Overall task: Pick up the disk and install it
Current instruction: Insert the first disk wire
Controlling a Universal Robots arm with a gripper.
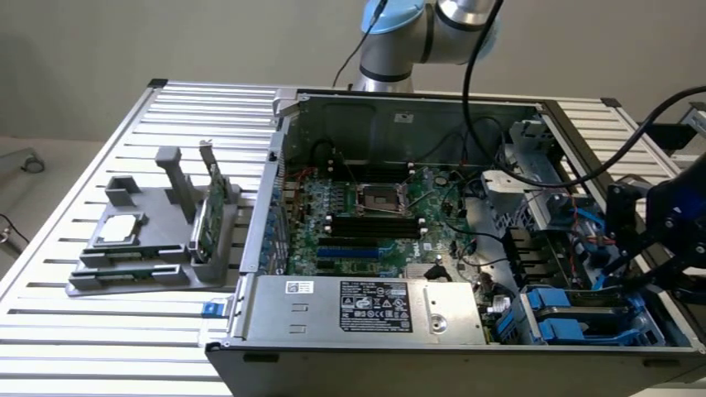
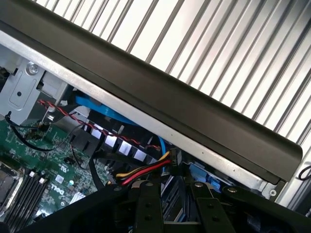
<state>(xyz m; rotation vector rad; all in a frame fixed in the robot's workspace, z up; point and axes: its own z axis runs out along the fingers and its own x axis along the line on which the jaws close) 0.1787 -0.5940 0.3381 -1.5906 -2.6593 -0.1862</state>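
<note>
My black gripper (image 1: 631,285) hangs over the drive bay (image 1: 557,318) in the open computer case's near corner, on the exterior view's right. Its fingers (image 2: 146,206) stand partway closed on a thin slab held edge-on, which I take for the disk (image 2: 171,204). Only a narrow grey-blue edge of it shows between them. In the exterior view a strip of blue frame (image 1: 636,321) shows just under the fingers, beside the blue frames in the bay. The case's dark side wall (image 2: 194,111) runs close past the gripper.
Inside the case lie the green motherboard (image 1: 364,215), a silver power supply (image 1: 364,306), and red, yellow and black cables (image 2: 141,172) near the fingers. On the slatted table (image 1: 111,331), a grey holder (image 1: 144,256) carries a square chip (image 1: 116,227) and a green card (image 1: 212,211).
</note>
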